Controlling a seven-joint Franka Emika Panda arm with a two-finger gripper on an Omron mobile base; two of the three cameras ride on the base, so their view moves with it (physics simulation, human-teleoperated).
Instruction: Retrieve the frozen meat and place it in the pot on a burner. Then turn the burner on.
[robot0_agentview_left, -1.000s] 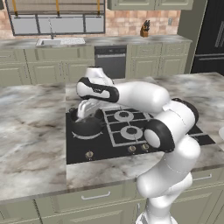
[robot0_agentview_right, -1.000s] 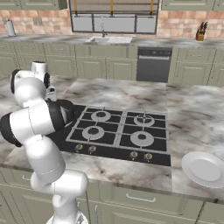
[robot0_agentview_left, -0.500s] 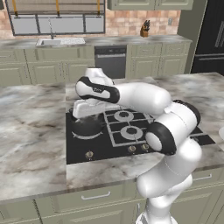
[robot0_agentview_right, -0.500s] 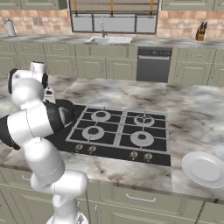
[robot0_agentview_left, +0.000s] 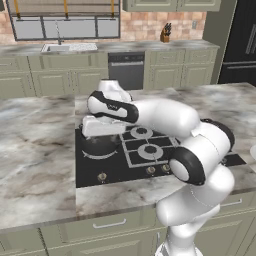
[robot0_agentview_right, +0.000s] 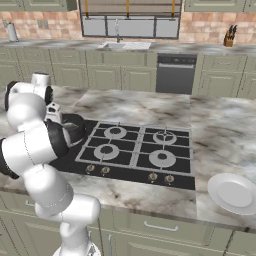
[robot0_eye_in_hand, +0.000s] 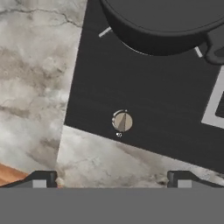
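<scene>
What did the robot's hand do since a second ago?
The tool dropped lower and slid toward the stove's front edge, over the round knob. It grabbed nothing and let go of nothing. The pot stayed on its burner, and the white plate did not move.

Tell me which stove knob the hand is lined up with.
The leftmost small round metallic knob, in front of the squat dark pot. It sits alone between the open hand fingertips; the other knobs lie further right along the cooktop's front edge.

Around me I see a marble island counter (robot0_agentview_left: 35, 150), sage-green cabinets (robot0_agentview_right: 105, 77) under a brick wall (robot0_agentview_right: 45, 25) with a wide window (robot0_agentview_right: 130, 22), a sink (robot0_agentview_left: 67, 47), a dishwasher (robot0_agentview_right: 175, 72) and a knife block (robot0_agentview_left: 165, 34).
</scene>
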